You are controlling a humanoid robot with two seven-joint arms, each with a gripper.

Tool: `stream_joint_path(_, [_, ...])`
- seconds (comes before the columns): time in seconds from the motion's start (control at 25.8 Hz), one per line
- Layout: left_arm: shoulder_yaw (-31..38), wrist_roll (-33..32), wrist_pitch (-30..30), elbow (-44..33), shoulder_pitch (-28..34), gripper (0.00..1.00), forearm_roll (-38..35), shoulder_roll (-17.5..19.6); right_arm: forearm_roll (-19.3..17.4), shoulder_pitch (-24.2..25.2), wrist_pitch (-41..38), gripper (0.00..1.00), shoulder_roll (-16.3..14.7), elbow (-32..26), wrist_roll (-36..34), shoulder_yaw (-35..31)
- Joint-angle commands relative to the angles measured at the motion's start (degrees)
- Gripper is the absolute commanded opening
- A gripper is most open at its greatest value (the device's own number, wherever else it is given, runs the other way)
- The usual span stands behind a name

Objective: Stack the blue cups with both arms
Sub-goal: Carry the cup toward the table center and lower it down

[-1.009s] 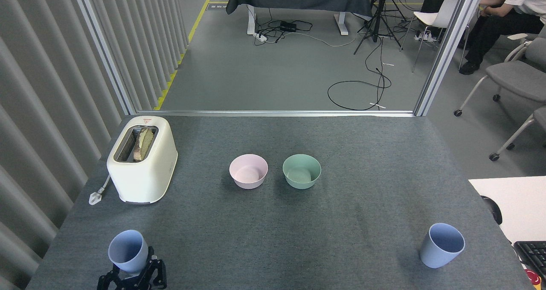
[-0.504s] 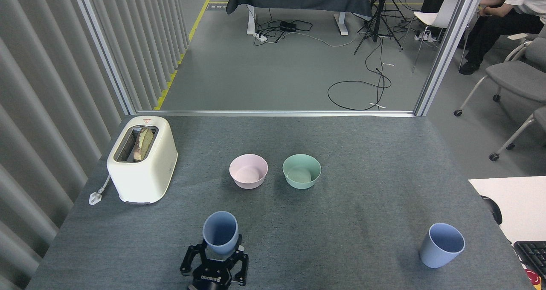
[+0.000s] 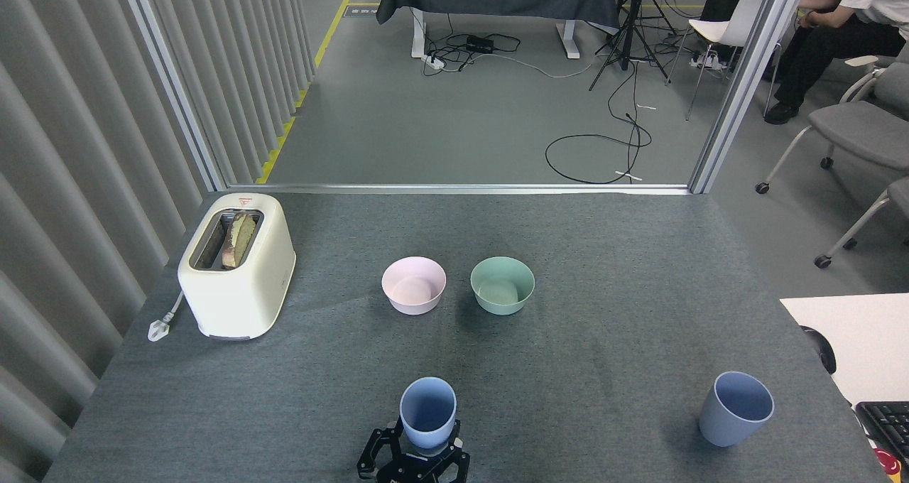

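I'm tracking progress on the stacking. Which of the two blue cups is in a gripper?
The blue cup near the front middle, held in the left gripper. The other blue cup stands alone at right, untouched.

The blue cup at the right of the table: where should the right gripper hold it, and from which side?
Probably around the side wall of the free blue cup, below the rim, coming from the near right. It stands upright, mouth open, nothing beside it. The left gripper holds the other blue cup.
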Motion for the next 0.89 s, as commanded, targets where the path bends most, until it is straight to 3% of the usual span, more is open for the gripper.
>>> stream_joint_path(0.0, [-0.27,-0.09,0.03,0.44,0.09,0.61,-0.04,0.0,-0.07,0.04,0.01,1.0,0.0,0.09,-0.08,0.02])
stream_joint_path(0.58, [-0.36,0.61,-0.23,3.25,-1.67,0.66,-0.04,-1.41,-0.07,0.04,-0.08,1.0,0.0,0.09,-0.08,0.02])
stream_joint_path(0.85, [-0.27,0.61,-0.23,3.52,-1.67,0.77,0.05,-1.41,-0.07,0.04,-0.08,1.0,0.0,0.09,-0.08,-0.07])
